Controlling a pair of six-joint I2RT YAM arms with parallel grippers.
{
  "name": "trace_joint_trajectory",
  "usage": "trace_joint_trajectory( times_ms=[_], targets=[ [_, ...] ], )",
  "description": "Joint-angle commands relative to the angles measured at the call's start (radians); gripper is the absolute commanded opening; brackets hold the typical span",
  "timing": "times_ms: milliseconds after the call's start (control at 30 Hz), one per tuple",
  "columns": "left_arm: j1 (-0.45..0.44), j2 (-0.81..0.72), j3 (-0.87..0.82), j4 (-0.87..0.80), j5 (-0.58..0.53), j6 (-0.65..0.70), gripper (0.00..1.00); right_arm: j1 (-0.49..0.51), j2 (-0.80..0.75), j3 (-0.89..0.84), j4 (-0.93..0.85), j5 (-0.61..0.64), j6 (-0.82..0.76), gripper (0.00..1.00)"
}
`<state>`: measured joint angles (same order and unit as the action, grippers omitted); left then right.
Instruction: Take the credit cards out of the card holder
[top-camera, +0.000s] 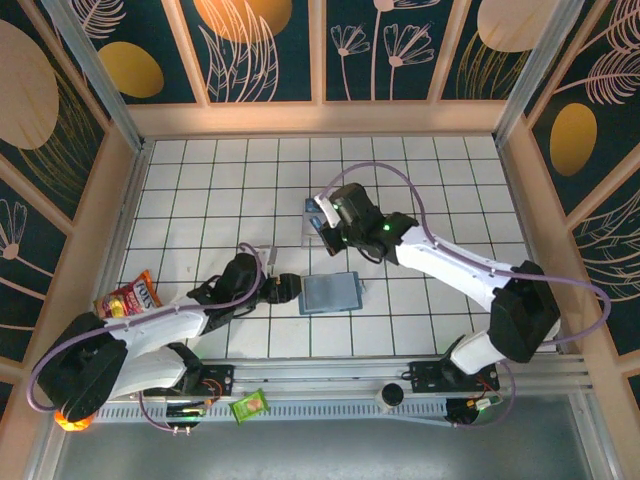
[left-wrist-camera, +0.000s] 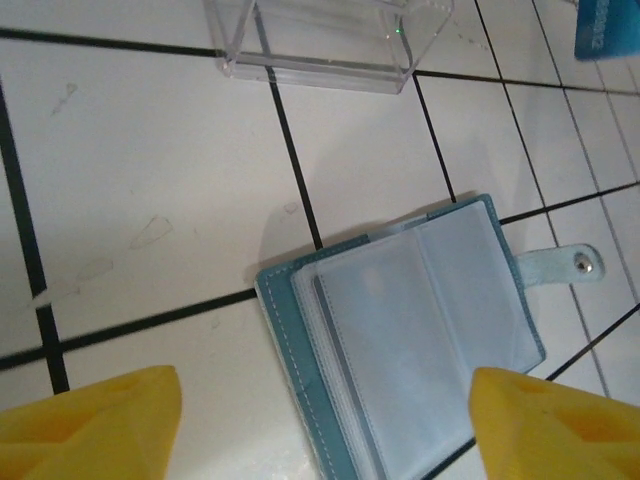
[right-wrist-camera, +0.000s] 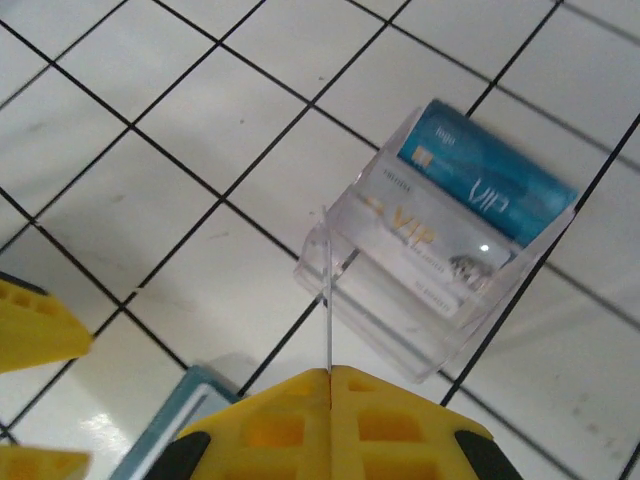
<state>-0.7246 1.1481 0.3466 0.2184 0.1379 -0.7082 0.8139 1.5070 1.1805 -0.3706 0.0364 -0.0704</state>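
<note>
The teal card holder (top-camera: 330, 293) lies open on the white tiles, its clear inner sleeves (left-wrist-camera: 420, 320) facing up and its snap tab (left-wrist-camera: 565, 268) out to the right. My left gripper (top-camera: 283, 290) is open at the holder's left edge. In the left wrist view its yellow fingertips (left-wrist-camera: 90, 420) stand wide apart, with nothing between them. My right gripper (right-wrist-camera: 330, 372) is shut on a thin card (right-wrist-camera: 327, 290) seen edge-on, just above the clear plastic case (right-wrist-camera: 440, 250). That case holds a blue card (right-wrist-camera: 490, 175) and a white VIP card (right-wrist-camera: 420, 240).
A red snack packet (top-camera: 128, 297) lies by the left wall and a green packet (top-camera: 250, 405) on the front rail. Wooden walls (top-camera: 320, 120) box in the tiled floor. The clear case (left-wrist-camera: 320, 40) stands about one tile beyond the holder.
</note>
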Motion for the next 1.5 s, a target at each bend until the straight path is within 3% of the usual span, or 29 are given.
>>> trace_joint_trajectory(
  times_ms=[0,33,333,600,1467],
  targets=[
    [0.006,-0.053,-0.027,-0.066,0.019,-0.022,0.93,-0.024,0.031,0.128,-0.078,-0.013,-0.257,0.0],
    [0.006,-0.07,-0.032,-0.078,0.017,-0.025,0.98,-0.027,0.042,0.163,-0.102,-0.015,-0.301,0.0],
    [0.007,-0.14,-0.016,-0.167,-0.024,-0.043,0.99,-0.057,0.229,0.465,-0.31,-0.091,-0.568,0.0],
    [0.009,-0.139,0.018,-0.253,-0.114,-0.031,0.99,-0.098,0.409,0.686,-0.46,-0.06,-0.715,0.0],
    [0.023,0.049,0.124,-0.311,-0.093,0.009,0.99,-0.153,0.527,0.654,-0.382,-0.05,-0.969,0.0]
  ],
)
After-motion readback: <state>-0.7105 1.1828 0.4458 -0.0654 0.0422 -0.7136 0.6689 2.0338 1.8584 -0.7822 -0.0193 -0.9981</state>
